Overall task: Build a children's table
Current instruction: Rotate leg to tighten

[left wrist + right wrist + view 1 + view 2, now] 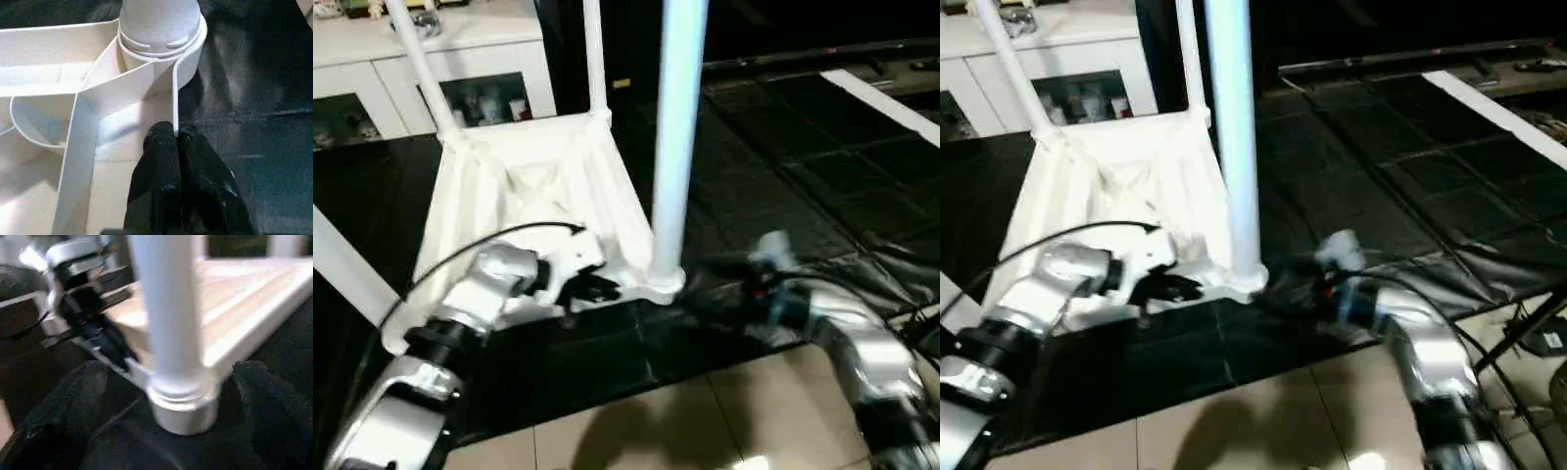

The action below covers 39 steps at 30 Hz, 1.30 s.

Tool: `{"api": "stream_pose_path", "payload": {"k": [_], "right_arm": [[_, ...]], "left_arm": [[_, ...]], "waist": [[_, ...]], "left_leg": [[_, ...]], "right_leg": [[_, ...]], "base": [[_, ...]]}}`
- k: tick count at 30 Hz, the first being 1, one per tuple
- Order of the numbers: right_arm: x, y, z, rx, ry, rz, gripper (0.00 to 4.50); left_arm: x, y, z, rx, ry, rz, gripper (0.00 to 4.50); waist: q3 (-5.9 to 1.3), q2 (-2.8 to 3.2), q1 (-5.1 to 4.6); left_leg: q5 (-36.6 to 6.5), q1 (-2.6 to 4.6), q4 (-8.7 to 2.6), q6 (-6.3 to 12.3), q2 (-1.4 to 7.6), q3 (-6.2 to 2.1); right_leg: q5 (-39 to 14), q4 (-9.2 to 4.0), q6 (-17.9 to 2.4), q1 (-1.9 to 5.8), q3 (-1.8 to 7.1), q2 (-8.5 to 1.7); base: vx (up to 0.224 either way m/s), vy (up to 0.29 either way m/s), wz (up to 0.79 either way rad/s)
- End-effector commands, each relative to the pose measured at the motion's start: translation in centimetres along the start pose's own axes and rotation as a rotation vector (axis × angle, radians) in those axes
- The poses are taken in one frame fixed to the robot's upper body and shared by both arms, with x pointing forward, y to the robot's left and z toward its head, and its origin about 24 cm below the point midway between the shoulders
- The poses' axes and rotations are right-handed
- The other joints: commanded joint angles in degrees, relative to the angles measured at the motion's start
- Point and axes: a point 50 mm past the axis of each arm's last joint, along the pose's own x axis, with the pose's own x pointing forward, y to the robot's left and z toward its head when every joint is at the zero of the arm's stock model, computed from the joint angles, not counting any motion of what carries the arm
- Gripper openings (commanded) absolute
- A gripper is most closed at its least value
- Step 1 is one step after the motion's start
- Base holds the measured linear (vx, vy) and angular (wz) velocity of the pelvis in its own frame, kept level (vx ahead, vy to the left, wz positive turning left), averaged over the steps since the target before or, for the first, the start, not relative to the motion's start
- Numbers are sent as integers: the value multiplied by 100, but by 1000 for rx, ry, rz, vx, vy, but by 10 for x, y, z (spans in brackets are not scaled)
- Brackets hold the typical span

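- The table top (524, 191) lies upside down on the black-covered work table (783, 166), its legs (677, 137) standing up.
- Left gripper (175, 147): jaws pressed together on the thin rim.
- Right gripper (161, 396): jaws spread around the near leg.
- It looks like light, stiff, slippery plastic; best to hold a leg low, near its socket (161, 34).

The near leg (677, 137) of the children's table (533, 196) runs off the frame's top, so its free end is unseen, as are the far legs' (421, 69) ends. The right gripper (766, 257) is smeared by blur. The cabinet (460, 59) contents behind glass are too small to identify.
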Motion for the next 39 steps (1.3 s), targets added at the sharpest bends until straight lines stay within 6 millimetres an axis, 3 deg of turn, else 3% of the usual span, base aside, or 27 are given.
{"api": "stream_pose_path", "payload": {"k": [1, 6, 8, 12, 16, 17, 19, 20, 21, 22, 23, 24, 25, 26, 27, 28, 29, 30, 31, 32, 33, 34, 35, 36, 37, 38, 39], "right_arm": [[-3, 1, 7, -10, -43, -49, 442], [-9, 12, 9, -26, -93, -173, 450], [-13, 21, 7, 1, -91, -222, 450], [-14, 29, 2, 15, -65, -308, 450], [-11, 33, -2, 13, -93, -423, 450], [-11, 33, -2, 26, -106, -447, 450], [-12, 34, -2, 38, -111, -467, 450], [-16, 34, -4, 32, -90, -490, 450], [-17, 34, -4, 28, -85, -497, 450], [-18, 33, -4, 15, -83, -506, 450], [-19, 32, -3, 7, -83, -512, 450], [-20, 30, -1, -13, -86, -522, 450], [-20, 29, 0, -27, -89, -528, 450], [-21, 27, 1, -46, -99, -537, 450], [-23, 24, 2, -48, -102, -535, 450], [-23, 23, 2, -47, -106, -535, 450], [-25, 21, 3, -46, -119, -539, 450], [-25, 21, 3, -45, -122, -541, 450], [-27, 21, 4, -63, -133, -536, 450], [-28, 20, 4, -77, -135, -532, 450], [-28, 18, 3, -70, -127, -539, 450], [-29, 18, 3, -63, -120, -545, 450], [-30, 17, 2, -54, -110, -552, 450], [-30, 16, 2, -50, -106, -555, 450], [-31, 16, 2, -38, -103, -555, 450], [-32, 16, 2, -32, -104, -553, 450], [-32, 16, 2, -32, -107, -543, 450]], "left_arm": [[-11, 5, 9, 18, -66, 34, 0], [-19, -1, 18, -40, -249, 87, 56], [-24, -9, 19, -85, -344, 141, 77], [-29, -21, 21, -158, -476, 259, 100], [-31, -34, 17, -236, -555, 513, 139], [-31, -36, 16, -272, -562, 585, 143], [-31, -39, 16, -303, -565, 640, 162], [-30, -50, 19, -325, -575, 743, 172], [-30, -54, 19, -338, -576, 779, 178], [-28, -59, 18, -367, -573, 823, 185], [-27, -61, 17, -389, -568, 848, 195], [-25, -64, 15, -413, -555, 872, 205], [-23, -67, 14, -427, -546, 885, 214], [-22, -69, 13, -446, -551, 902, 219], [-20, -73, 11, -496, -552, 925, 224], [-19, -75, 10, -509, -548, 931, 235], [-17, -77, 10, -520, -534, 935, 249], [-17, -78, 10, -522, -529, 938, 257], [-17, -80, 10, -514, -519, 942, 260], [-17, -82, 8, -508, -503, 956, 265], [-19, -82, 8, -501, -513, 970, 275], [-20, -82, 8, -497, -520, 981, 289], [-21, -81, 8, -483, -523, 971, 289], [-22, -81, 9, -476, -523, 964, 303], [-22, -81, 10, -457, -529, 932, 306], [-23, -80, 11, -448, -532, 913, 311], [-22, -79, 13, -432, -538, 885, 322]], "waist": [[-401, -93, 10], [-439, -135, 3], [-414, -181, 22], [-366, -213, -8], [-332, -207, -45], [-321, -225, -59], [-311, -179, -112], [-259, -184, -184], [-304, -64, -248], [-270, 22, -363], [-236, 28, -396], [-222, -28, -471], [-209, -109, -426], [-224, -261, -299], [-234, -458, -224], [-232, -489, -60], [-218, -564, -18], [-223, -521, 176], [-266, -504, 183], [-258, -501, 395], [-250, -498, 424], [-235, -448, 480], [-268, -364, 490], [-311, -283, 474], [-313, -239, 413], [-369, -181, 305], [-314, -175, 271]], "left_leg": [[-703, -83, -398, 402, -67, 197], [-184, -95, -350, 502, -59, 216], [3, -113, -335, 584, -52, 228], [-498, -112, -374, 540, -71, 280], [-1013, -106, -415, 274, -43, 282], [-1022, -110, -431, 254, -37, 276], [-1242, -49, -474, 145, 30, 215], [-1437, -488, -627, 505, -66, -104], [-1722, -181, -664, 854, 234, -448], [-1600, -198, -803, 1378, 375, -780], [-1626, -120, -844, 1568, 433, -909], [-1483, -58, -797, 1919, 386, -1073], [-1390, -228, -699, 1989, 74, -975], [-1235, -514, -271, 1494, -399, -672], [-915, -492, 195, 1114, -623, -309], [-380, -290, 497, 659, -504, -101], [-326, -475, 438, 724, -405, -61], [-434, -549, 433, 989, -214, -140], [-536, -387, 420, 999, -136, -100], [-617, -527, 626, 1155, -23, -251], [-590, -572, 694, 1145, -12, -297], [-254, -530, 553, 1058, 11, -314], [374, -371, 104, 1157, -17, -185], [742, -186, -66, 1320, -7, -92], [696, 25, -125, 1594, 152, -105], [646, 192, -147, 1852, 427, -195], [272, 49, -214, 1635, 432, -167]], "right_leg": [[-1158, -362, -1199, 391, 219, -124], [-455, -267, -1363, 371, 241, -111], [-153, -232, -1431, 371, 256, -97], [-1003, -330, -1202, 356, 258, -88], [-1916, -428, -748, 308, 271, -91], [-1931, -444, -717, 303, 256, -65], [-1785, -436, -747, 262, 162, 84], [-1604, -308, -730, 546, -168, 80], [-1149, -264, -1126, 373, -247, 126], [-1052, -4, -1562, 411, -277, 209], [-1149, 101, -1718, 327, -275, 266], [-1184, 230, -1973, 245, -173, 284], [-1179, 101, -2159, 363, -57, 164], [-1794, -340, -2143, 516, -2, -160], [-2696, -624, -1444, 465, -63, -428], [-3937, -819, -508, 326, -133, -664], [-4018, -797, -60, 462, 21, -817], [-3788, -763, 260, 616, 294, -1202], [-3799, -760, 214, 496, 668, -1212], [-3050, -741, -658, 699, 994, -1537], [-2624, -738, -980, 743, 1025, -1577], [-1745, -626, -1549, 711, 768, -1302], [-1124, -420, -1721, 609, 348, -654], [-929, -315, -1574, 501, 169, -303], [-829, -183, -1354, 288, 108, -55], [-575, -31, -1082, 188, 157, -34], [-444, -91, -1018, 245, 273, -88]], "base": [[0, 0, 0], [0, 0, 0], [0, 0, 0], [0, 0, 0], [0, 0, 0], [0, 0, 0], [0, 0, 0], [0, 0, 0], [15, -95, 45], [65, -122, 66], [65, -122, 66], [60, -121, 64], [5, -150, 65], [5, -150, 65], [-29, -144, 53], [-17, -129, 44], [-17, -129, 44], [-9, -103, 45], [1, -55, 29], [1, -55, 29], [0, 0, 0], [0, 0, 0], [0, 0, 0], [-6, 63, 12], [-11, 103, 18], [-11, 103, 18], [-23, 109, 7]]}}
